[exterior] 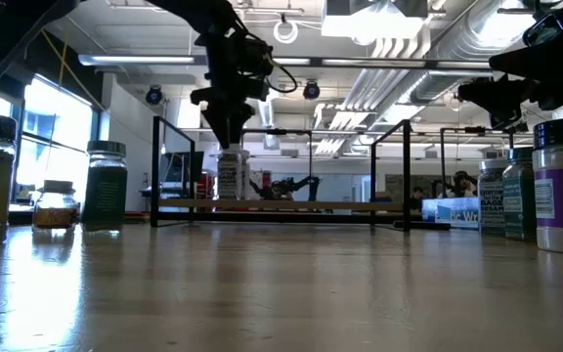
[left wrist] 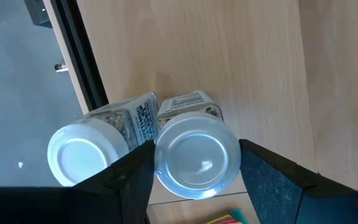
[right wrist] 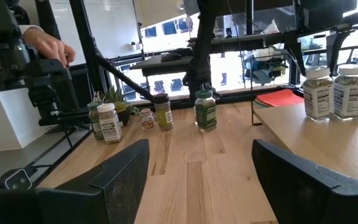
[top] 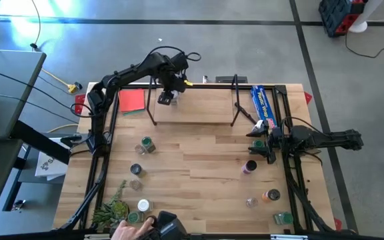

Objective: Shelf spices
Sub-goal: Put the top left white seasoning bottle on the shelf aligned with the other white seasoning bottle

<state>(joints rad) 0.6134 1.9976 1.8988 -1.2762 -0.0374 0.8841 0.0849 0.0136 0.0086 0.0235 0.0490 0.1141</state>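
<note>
The left claw [top: 168, 97] hangs over the left end of the shelf [top: 199, 107], its fingers straddling a white-capped jar [left wrist: 196, 154] that stands on the shelf's wooden board, just beside a second white-capped jar [left wrist: 82, 155] at the board's edge. From the left wrist view the fingers look spread a little wider than the cap, with a sliver of gap on each side, so the claw reads as part open and about to grip rather than letting go. The right claw [top: 264, 141] waits with its fingers wide apart and empty near the right edge of the counter [top: 199, 157], beside the blue box [top: 264, 105]. The remaining spices are scattered: a green-capped jar [top: 147, 144] and others on the left half, a purple-labelled jar [top: 249, 167] and an orange one [top: 271, 195] on the right. A person's hand [top: 127, 230] reaches in at the near edge by the plant [top: 112, 210]. These jars appear small, rigid and light, probably glass or hard plastic, with smooth round sides that could slip or roll if tipped. The safest hold seems to be across the body just below the cap, squeezing squarely from above so the jar stays upright, and lifting it gently given how close its neighbour stands.
</note>
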